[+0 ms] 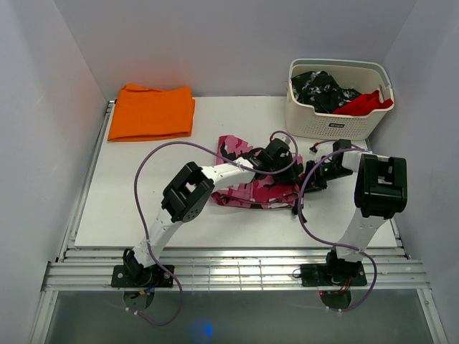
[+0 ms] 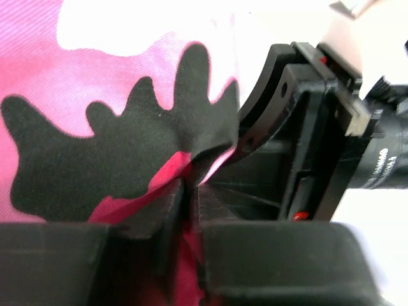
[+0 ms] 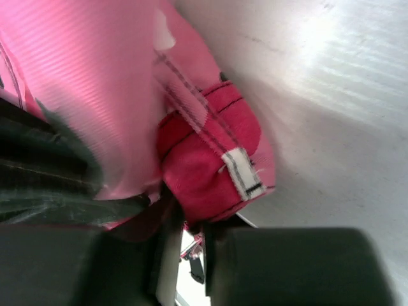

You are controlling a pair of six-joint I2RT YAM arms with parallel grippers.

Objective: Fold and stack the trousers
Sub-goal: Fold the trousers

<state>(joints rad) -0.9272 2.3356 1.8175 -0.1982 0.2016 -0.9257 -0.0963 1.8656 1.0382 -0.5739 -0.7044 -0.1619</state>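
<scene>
Trousers (image 1: 254, 183) bunched just near-side of basket (image 1: 323, 123), long axis running away from it, basket-side end apparently pinched in narrow jaws of left gripper (image 2: 190, 191) and right gripper (image 3: 191, 217), right nearer basket.

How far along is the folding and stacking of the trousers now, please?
Done: the pink, white and black camouflage trousers lie bunched in a rough fold. In hand: the left gripper and the right gripper each pinch an edge of the cloth. To do: flattening the fold and stacking; the trousers lie apart from the folded orange cloth.
</scene>
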